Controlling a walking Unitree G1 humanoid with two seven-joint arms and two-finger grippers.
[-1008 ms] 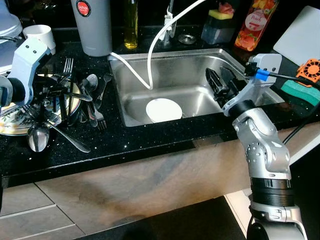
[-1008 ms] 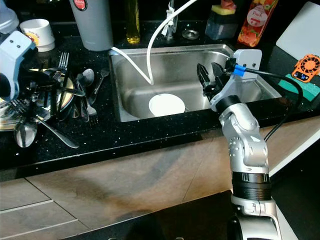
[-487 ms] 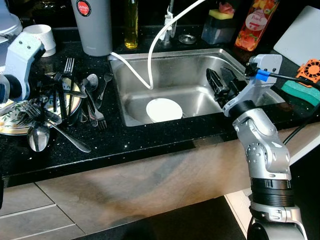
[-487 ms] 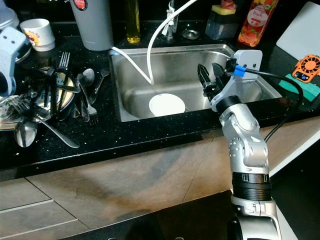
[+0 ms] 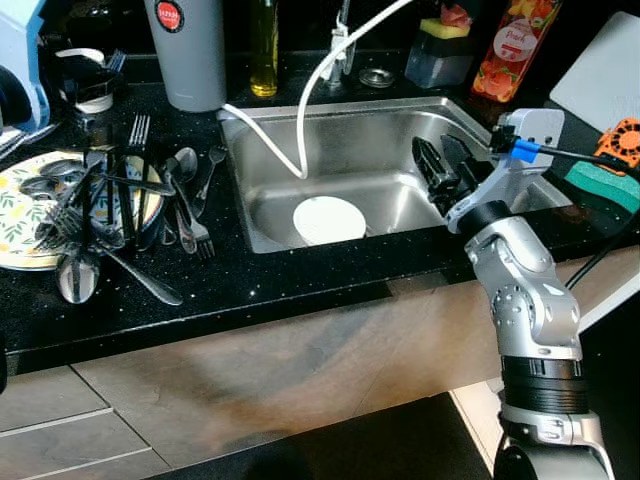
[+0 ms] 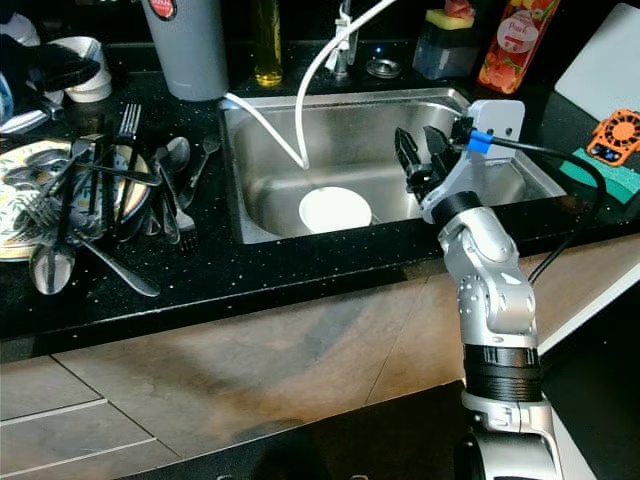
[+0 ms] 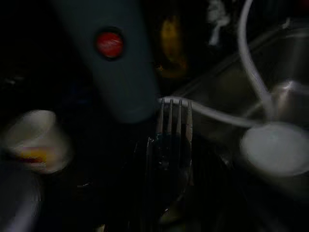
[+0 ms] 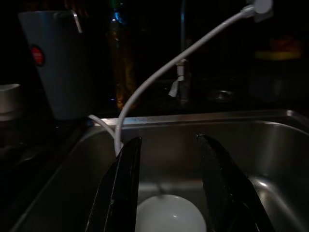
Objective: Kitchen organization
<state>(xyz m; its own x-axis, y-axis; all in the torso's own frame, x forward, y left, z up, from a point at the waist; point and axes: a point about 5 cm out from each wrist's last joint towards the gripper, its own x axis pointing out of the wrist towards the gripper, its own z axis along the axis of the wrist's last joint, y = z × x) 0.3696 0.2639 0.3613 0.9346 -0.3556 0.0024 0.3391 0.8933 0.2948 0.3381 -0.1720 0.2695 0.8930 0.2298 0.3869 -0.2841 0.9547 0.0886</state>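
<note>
A heap of forks and spoons [image 5: 120, 200] lies on a patterned plate [image 5: 18, 215] on the black counter left of the sink. My left gripper [image 5: 85, 75] is raised at the back left, over a white cup [image 6: 75, 85], and is shut on a fork [image 7: 173, 128] whose tines point away from the wrist. My right gripper [image 5: 440, 165] hangs open above the steel sink [image 5: 300, 110] with nothing between its fingers [image 8: 120, 193]. A round white dish [image 5: 327, 220] lies on the sink bottom below it.
A tall grey container [image 5: 190, 50] stands behind the cutlery, with an oil bottle [image 5: 262, 50] beside it. A white hose [image 5: 310, 90] dips into the sink. A sponge holder [image 5: 435, 50], a juice bottle [image 5: 510, 45] and a green sponge [image 5: 600, 185] sit at the back right.
My left arm has lifted off the cutlery pile with a fork in its fingers. The right arm has stayed still.
</note>
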